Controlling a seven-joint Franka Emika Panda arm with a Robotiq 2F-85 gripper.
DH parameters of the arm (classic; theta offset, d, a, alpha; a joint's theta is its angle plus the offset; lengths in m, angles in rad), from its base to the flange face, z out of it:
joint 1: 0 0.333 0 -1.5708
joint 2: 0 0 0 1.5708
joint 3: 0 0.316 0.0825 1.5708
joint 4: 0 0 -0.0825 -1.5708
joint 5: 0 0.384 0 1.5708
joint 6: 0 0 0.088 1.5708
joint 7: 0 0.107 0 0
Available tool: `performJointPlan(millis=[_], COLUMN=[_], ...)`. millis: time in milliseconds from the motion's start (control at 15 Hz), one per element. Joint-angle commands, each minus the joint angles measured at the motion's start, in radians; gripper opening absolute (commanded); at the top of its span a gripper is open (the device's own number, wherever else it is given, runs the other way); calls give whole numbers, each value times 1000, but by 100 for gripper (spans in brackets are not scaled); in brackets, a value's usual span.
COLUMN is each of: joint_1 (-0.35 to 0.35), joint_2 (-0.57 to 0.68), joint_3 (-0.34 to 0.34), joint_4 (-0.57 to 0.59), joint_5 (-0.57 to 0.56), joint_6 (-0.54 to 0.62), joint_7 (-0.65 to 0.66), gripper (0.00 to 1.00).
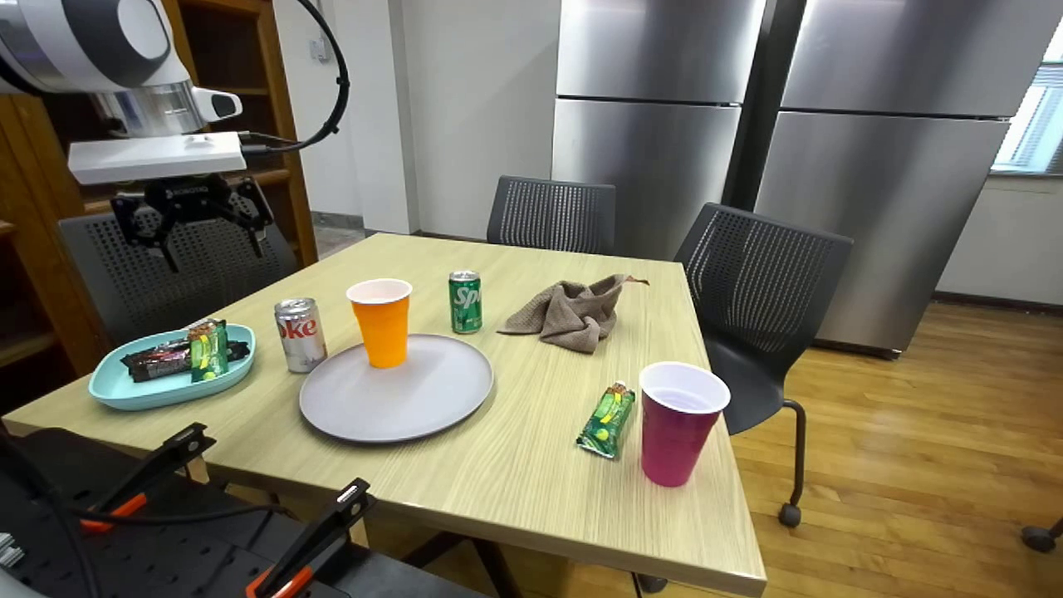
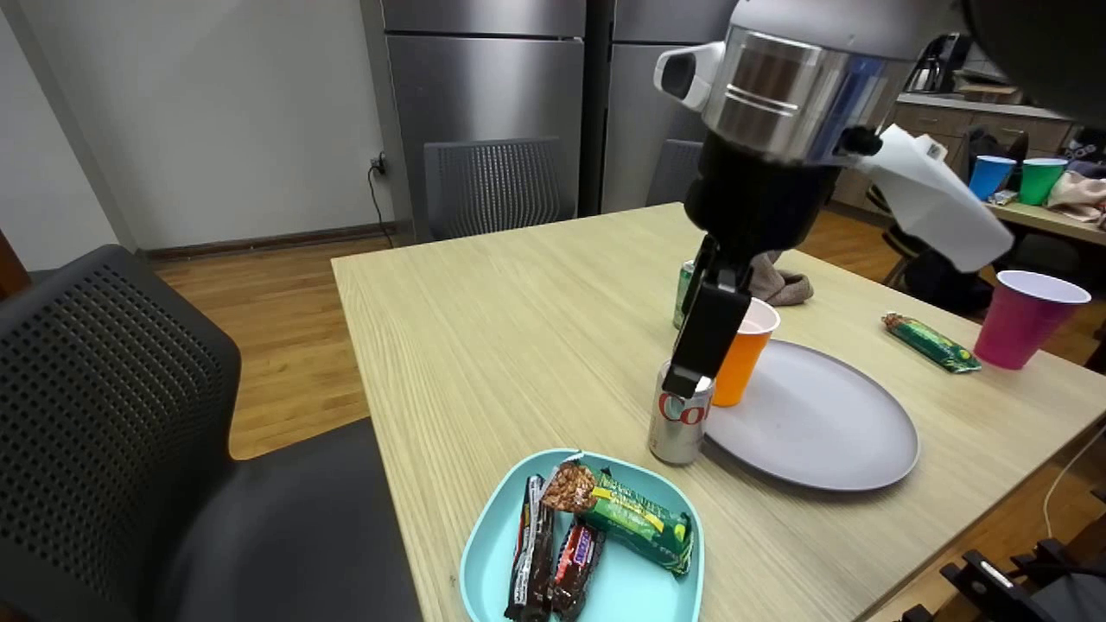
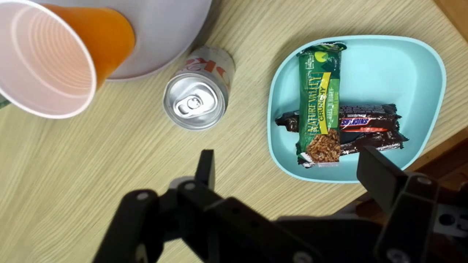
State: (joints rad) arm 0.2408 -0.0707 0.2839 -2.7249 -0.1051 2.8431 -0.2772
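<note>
My gripper [image 1: 214, 253] is open and empty, above the table. In the wrist view its fingers [image 3: 289, 160] stand wide apart over the near side of a turquoise dish [image 3: 380, 73]. The dish [image 1: 166, 400] holds a green granola bar [image 3: 320, 98] lying across dark-brown Snickers wrappers [image 3: 365, 118]. A silver Coke can [image 3: 195, 100] stands upright between the dish and a grey plate [image 3: 164, 29]. An orange cup [image 1: 384, 332] stands upright on the plate [image 1: 399, 407]. In an exterior view the gripper [image 2: 691, 371] partly covers the Coke can [image 2: 678, 432] and the cup.
A green Sprite can [image 1: 465, 303] and a crumpled brown cloth [image 1: 573, 311] lie farther back on the table. Another green bar [image 1: 608, 419] lies beside a magenta cup [image 1: 677, 440]. Dark chairs [image 1: 552, 214] stand around the table. Black clamps [image 1: 320, 531] are at the near edge.
</note>
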Motion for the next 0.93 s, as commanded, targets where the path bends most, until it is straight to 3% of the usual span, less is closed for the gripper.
performJointPlan(millis=[0,333,867], joint_1=[-5,-26,-179], joint_2=[-118,-178,-269], joint_3=[-38,-165,-348], joint_4=[-33,-52,-9], joint_5=[-10,60,-2], joint_6=[-77,-145,-329], joint_7=[34,-52,-130], gripper=[100,100,100])
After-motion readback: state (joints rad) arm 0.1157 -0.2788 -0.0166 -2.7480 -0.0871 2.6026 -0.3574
